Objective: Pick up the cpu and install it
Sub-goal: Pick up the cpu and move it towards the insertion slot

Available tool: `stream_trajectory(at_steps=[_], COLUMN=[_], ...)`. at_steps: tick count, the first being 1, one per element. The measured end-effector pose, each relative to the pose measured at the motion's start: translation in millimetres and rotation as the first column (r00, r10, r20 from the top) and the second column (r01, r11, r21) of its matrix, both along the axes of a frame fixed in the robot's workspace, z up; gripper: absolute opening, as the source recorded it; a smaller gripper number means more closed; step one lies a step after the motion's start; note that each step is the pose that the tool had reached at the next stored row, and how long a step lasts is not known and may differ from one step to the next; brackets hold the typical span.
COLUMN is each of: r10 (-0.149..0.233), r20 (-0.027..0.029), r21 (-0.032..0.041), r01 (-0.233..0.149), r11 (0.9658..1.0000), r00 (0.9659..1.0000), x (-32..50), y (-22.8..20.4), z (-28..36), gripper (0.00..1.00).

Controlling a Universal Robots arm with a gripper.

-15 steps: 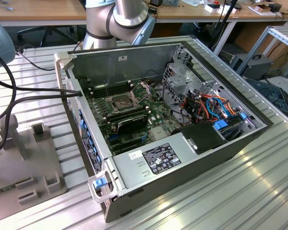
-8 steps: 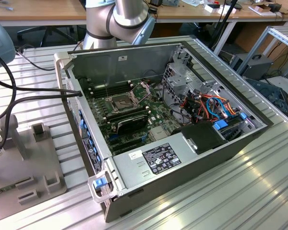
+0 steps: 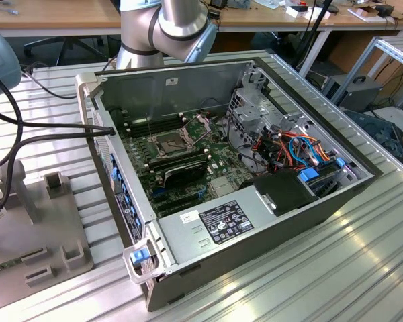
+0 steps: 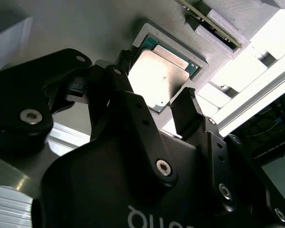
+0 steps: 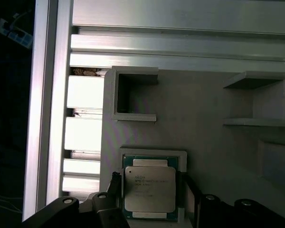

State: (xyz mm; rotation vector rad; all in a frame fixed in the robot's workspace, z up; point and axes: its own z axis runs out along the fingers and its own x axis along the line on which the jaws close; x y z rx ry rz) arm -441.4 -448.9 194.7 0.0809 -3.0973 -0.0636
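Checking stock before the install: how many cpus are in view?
1. The cpu lies in a recess of the grey tray, between the jaws. Part of the tray is hidden, so others may exist.

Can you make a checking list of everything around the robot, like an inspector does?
Surface: ribbed metal table.
Job's things: cpu lying flat in a grey holder; open computer case with its socket.
Clutter: memory module in a holder on the tray; loose items on the desks behind.
Grippers: gripper open, a finger either side of the cpu, apart from it.
Cables: black cables at the exterior view's left; orange and blue wires inside the case.
Surroundings: wooden desks beyond the table.
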Motion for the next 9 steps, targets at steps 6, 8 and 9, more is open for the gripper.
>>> stream_trajectory(at_steps=[6,8,9], r10=[0.000,0.000,0.000], r20=[-0.0002,0.0000,0.0000], r21=[-0.0001,0.0000,0.0000], r01=[0.000,0.000,0.000], r11=[1.0000,1.0000,1.0000], r00=[1.0000,1.0000,1.0000], x=[0.0,0.0,0.0], y=[0.0,0.0,0.0], z=[0.0,-0.1,-0.2], gripper=[0.53,0.53,0.53])
